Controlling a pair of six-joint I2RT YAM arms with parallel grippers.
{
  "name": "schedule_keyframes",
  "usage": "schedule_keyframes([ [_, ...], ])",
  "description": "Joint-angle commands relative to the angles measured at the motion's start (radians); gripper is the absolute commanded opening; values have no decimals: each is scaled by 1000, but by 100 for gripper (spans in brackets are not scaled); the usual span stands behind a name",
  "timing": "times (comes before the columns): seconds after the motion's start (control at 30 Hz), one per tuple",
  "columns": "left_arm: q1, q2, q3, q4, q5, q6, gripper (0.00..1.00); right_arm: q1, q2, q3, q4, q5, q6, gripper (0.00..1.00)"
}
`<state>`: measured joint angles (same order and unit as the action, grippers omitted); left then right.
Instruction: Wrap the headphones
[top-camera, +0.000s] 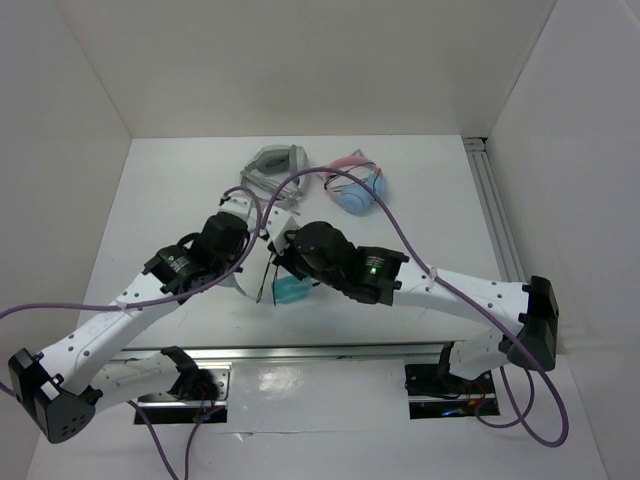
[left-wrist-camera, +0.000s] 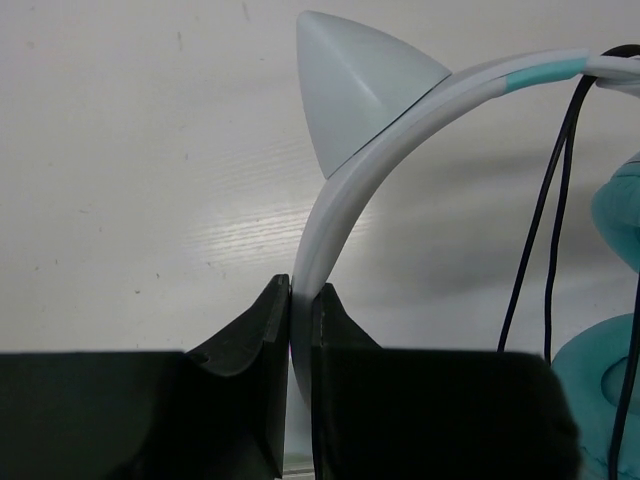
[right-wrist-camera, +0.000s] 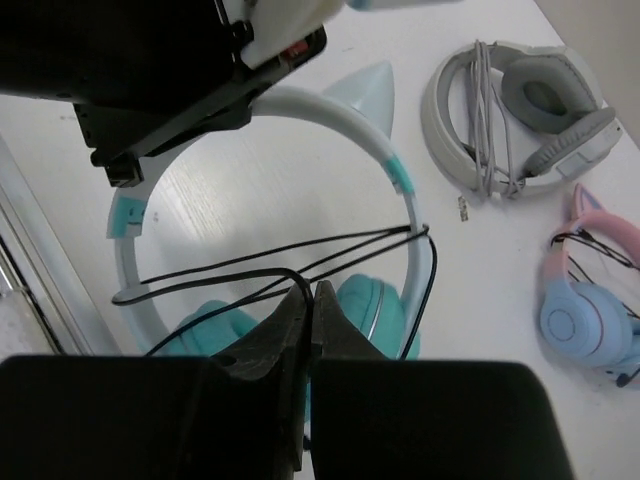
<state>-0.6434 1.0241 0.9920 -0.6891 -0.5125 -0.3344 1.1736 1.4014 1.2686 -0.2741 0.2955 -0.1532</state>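
Note:
The headphones (right-wrist-camera: 380, 150) have teal ear cups (right-wrist-camera: 372, 308), a pale headband with cat ears (left-wrist-camera: 355, 85) and a thin black cable (right-wrist-camera: 250, 262). In the top view a teal cup (top-camera: 292, 291), part of the headband and some of the cable show under the two arms. My left gripper (left-wrist-camera: 301, 292) is shut on the pale headband (left-wrist-camera: 330, 200) and holds the headphones upright. My right gripper (right-wrist-camera: 311, 290) is shut on the black cable, which runs in several strands across the headband arch. The cable also hangs at the right of the left wrist view (left-wrist-camera: 545, 200).
Grey headphones (top-camera: 272, 162) with a wound cable lie at the back of the table, also in the right wrist view (right-wrist-camera: 520, 115). Pink-banded light-blue headphones (top-camera: 358, 188) lie beside them on the right. A metal rail (top-camera: 495, 215) runs along the table's right side.

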Motion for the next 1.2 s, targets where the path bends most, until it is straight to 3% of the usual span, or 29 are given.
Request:
schedule_keyframes([
  [0.0,-44,-3,2,49,23,40,0,3,-10,-12,-22,42,-117,0],
  [0.33,-157,33,-16,3,-15,69,0,12,-19,-115,9,111,-213,0],
  [0.67,-167,-36,-47,3,149,120,0,2,-88,-201,90,180,-261,1],
  [0.9,-167,-27,-47,-9,160,120,0,-46,-79,-219,156,160,-243,5],
  [1.07,-167,-27,-47,0,150,120,0,-103,-99,-219,156,149,-224,17],
  [1.17,-167,-27,-47,0,150,120,0,-127,-99,-219,165,140,-224,18],
])
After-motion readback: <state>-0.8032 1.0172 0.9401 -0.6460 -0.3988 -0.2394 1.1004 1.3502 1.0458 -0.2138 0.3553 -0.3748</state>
